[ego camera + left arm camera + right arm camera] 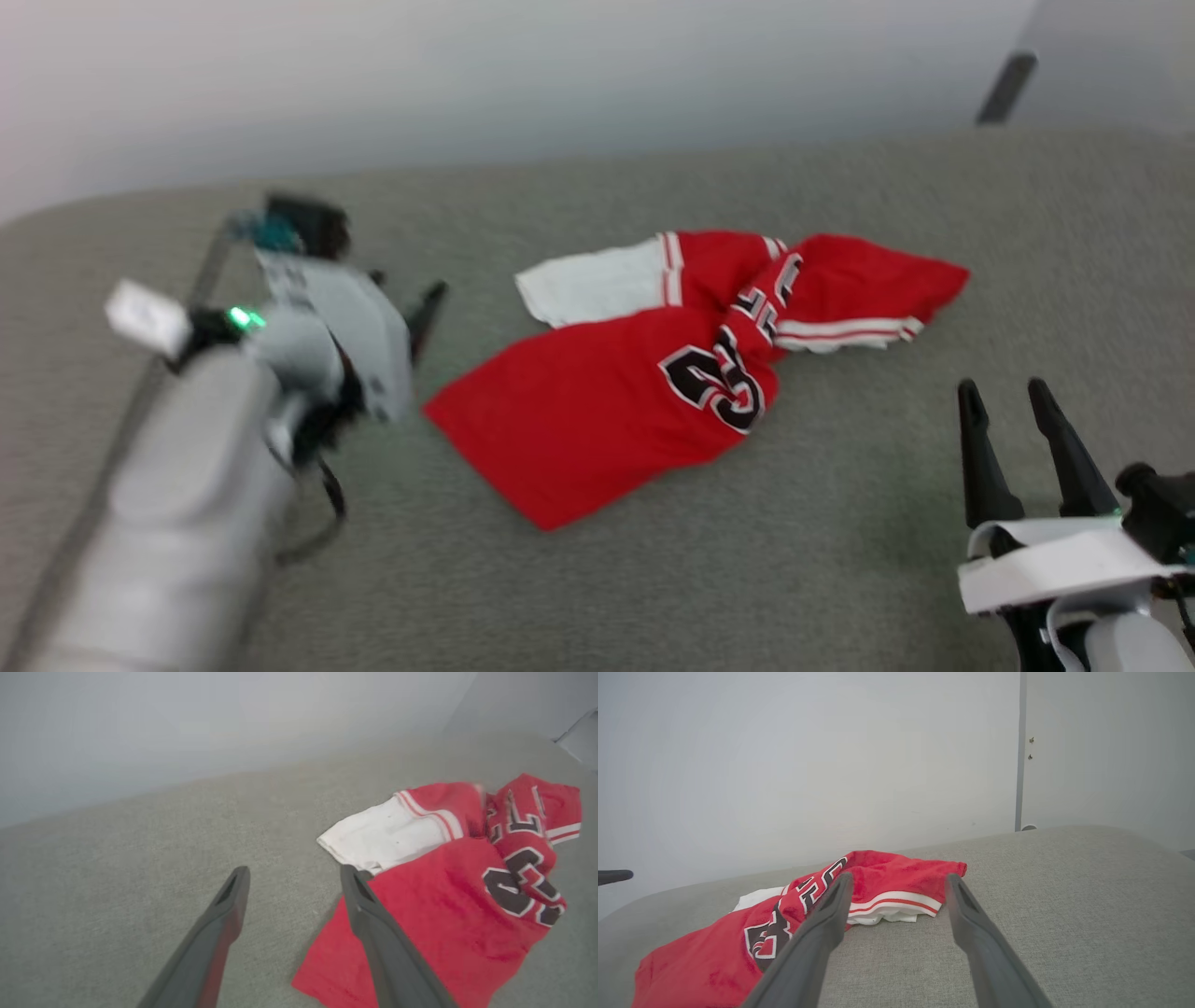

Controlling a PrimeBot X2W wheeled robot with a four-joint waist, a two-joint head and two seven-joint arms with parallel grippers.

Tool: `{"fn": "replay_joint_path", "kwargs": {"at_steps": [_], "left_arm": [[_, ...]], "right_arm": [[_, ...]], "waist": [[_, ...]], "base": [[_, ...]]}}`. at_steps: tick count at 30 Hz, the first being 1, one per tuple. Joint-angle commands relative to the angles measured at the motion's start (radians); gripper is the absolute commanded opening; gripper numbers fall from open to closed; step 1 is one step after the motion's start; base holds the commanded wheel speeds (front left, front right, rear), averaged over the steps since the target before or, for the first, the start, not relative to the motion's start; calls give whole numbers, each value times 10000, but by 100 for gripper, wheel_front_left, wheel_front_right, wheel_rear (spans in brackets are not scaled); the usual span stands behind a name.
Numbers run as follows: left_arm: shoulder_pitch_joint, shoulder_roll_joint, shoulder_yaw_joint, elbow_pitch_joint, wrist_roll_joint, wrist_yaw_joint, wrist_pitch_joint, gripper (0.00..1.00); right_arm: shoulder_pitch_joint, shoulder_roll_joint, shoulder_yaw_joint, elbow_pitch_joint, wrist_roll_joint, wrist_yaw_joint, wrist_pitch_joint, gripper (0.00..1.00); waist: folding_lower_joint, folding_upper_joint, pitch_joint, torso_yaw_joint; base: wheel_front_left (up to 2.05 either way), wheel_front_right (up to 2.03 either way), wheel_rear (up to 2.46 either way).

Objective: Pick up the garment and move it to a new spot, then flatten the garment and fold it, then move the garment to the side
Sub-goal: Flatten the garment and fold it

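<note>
Just left of the red Bulls jersey (597, 411): left hand (294, 871), fingers spread wide, holding nothing, poised above the grey padded surface (747, 579). In the left wrist view, one finger overlaps the jersey's near red edge; it does not touch.

Jersey itself: lying crumpled on the padding, not lifted. White sleeve (588, 285) at its far left side, flat red panel toward the left hand, a tight twist through the middle where the black "23" (714, 378) bunches, striped trim (840, 329) on the lobe past the twist.

Right of the jersey and well apart from it: right hand (1002, 387), also wide open and empty, fingers aimed toward the striped lobe.

Step in hand, by the look of it: the first pick-up, not yet begun. To do it well:
- Bring the left hand down on the flat red panel's edge, not on the sleeve, for a firmer bite.
- Close fully before lifting; thin cloth probably slips from a half pinch.
- Bring the right hand in to the striped lobe, so the twist can fall open when raised.
- Lift both sides evenly, clear of the padding, before carrying across.
</note>
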State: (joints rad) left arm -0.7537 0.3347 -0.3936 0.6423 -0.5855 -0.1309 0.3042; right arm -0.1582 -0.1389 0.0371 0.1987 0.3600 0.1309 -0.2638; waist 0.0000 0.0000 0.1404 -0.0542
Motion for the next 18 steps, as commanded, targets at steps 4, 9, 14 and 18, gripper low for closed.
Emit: {"fn": "replay_joint_path", "kwargs": {"at_steps": [4,9,14,18], "left_arm": [[-1554,180,105,1486,-1299,10,2342,100],[-2655,351,28,2545,-1872,9,4104,100],[-3199,308,-154,3007,-2042,8,4705,100],[-3153,222,-491,3089,-2194,8,4908,100]], "right_arm": [[-419,299,106,-14,84,-5,-8,100],[-619,555,90,-45,164,-5,-8,100],[-737,699,77,-134,170,-3,-8,100],[-948,775,157,-182,165,-5,-8,100]], "waist": [[0,0,1577,-1571],[0,0,2049,-2078],[0,0,2374,-2264],[0,0,2616,-2281]], "base": [[0,0,0],[0,0,0],[0,0,0],[0,0,0]]}}
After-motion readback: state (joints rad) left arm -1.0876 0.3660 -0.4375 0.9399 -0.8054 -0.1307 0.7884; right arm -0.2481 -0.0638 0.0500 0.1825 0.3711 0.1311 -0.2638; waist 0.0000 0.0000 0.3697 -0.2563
